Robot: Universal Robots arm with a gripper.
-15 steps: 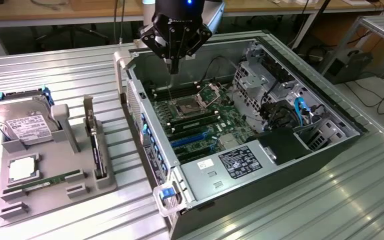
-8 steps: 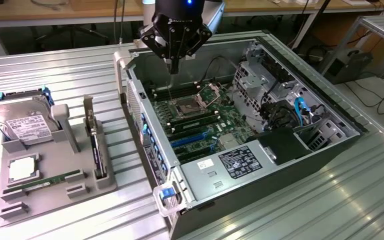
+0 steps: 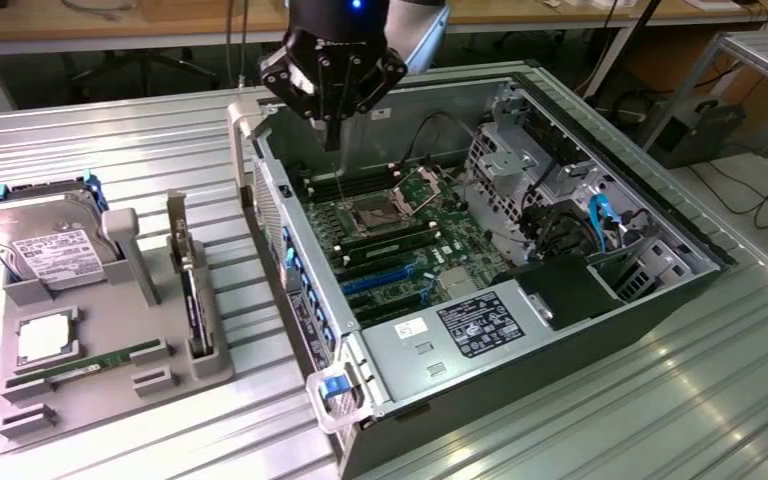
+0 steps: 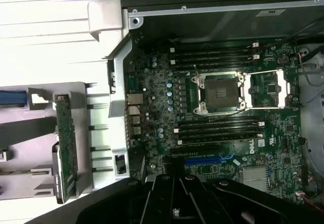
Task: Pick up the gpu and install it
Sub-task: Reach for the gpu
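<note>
One claw, clenched on nothing, hangs at the exterior view's upper middle, above the open computer case. At the lower left, the gpu stands on edge in a gray holder on the worktop.

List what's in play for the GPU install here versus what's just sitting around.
For the job:
gpu, upright in the grey holder
open computer case with its motherboard
gripper, shut and empty, above the case

Lying about, all in the same holder:
hard drive
RAM stick
silver square chip
</note>
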